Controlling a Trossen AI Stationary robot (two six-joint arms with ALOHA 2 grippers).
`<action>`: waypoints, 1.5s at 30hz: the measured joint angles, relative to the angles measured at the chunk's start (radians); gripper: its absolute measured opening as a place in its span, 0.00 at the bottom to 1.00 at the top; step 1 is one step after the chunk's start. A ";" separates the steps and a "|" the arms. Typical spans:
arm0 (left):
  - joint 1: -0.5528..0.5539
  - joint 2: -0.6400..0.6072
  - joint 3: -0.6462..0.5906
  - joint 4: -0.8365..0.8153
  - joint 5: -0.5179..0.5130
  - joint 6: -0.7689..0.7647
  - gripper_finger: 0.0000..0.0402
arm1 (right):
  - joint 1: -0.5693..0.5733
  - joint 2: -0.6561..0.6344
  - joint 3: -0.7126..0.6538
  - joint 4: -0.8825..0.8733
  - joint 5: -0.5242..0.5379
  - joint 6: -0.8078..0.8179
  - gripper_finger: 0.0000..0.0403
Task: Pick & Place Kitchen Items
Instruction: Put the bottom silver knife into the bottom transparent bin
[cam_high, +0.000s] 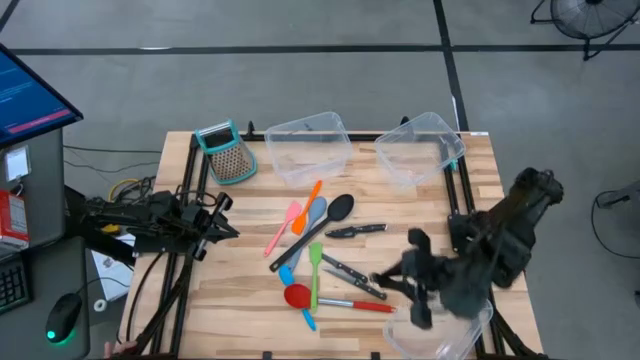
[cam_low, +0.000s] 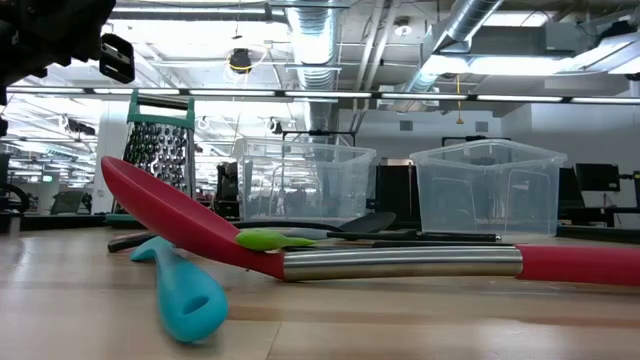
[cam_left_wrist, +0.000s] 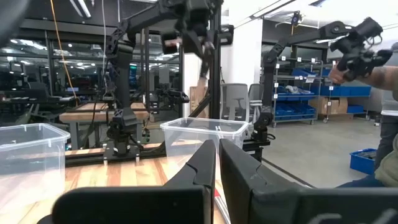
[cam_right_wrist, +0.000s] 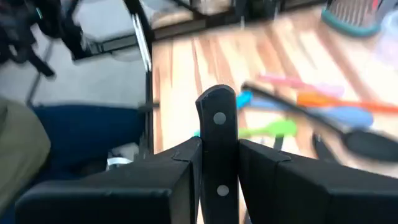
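Observation:
My right gripper (cam_high: 388, 280) is over the table's near right part, shut on a black-handled knife (cam_right_wrist: 217, 124). Its blade is hidden. My left gripper (cam_high: 228, 214) waits shut at the table's left edge. The other utensils lie flat in the middle: orange spatula (cam_high: 311, 199), pink spatula (cam_high: 283, 228), blue spoon (cam_high: 311, 216), black ladle (cam_high: 336, 212), a knife (cam_high: 356, 230), green spatula (cam_high: 315, 270), red-headed spatula (cam_high: 300, 296) and two more knives (cam_high: 350, 272). My right gripper pinches the knife's black riveted handle (cam_right_wrist: 217, 155) between its two fingers, on the handle's narrow edges. The handle's butt end (cam_right_wrist: 216, 99) sticks out past the fingertips (cam_right_wrist: 186, 155). The fingers lie across the handle. Whether the knife is clear of the table, I cannot tell.
Two clear bins (cam_high: 307, 148) (cam_high: 420, 148) stand at the far edge, and a third (cam_high: 455, 335) stands at the near right under my right arm. A teal-framed grater (cam_high: 226, 152) stands far left. A person's trousers (cam_right_wrist: 93, 137) show beyond the table edge.

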 joint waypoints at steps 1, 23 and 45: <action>0.000 0.000 0.000 0.000 0.000 0.000 0.02 | 0.020 0.014 0.000 -0.033 0.004 0.036 0.17; 0.000 0.000 0.000 -0.001 0.000 0.000 0.02 | 0.246 0.286 -0.023 -0.314 0.008 0.573 0.17; 0.000 0.000 0.000 0.001 0.000 0.000 0.02 | 0.167 0.285 -0.186 -0.316 0.103 0.563 0.17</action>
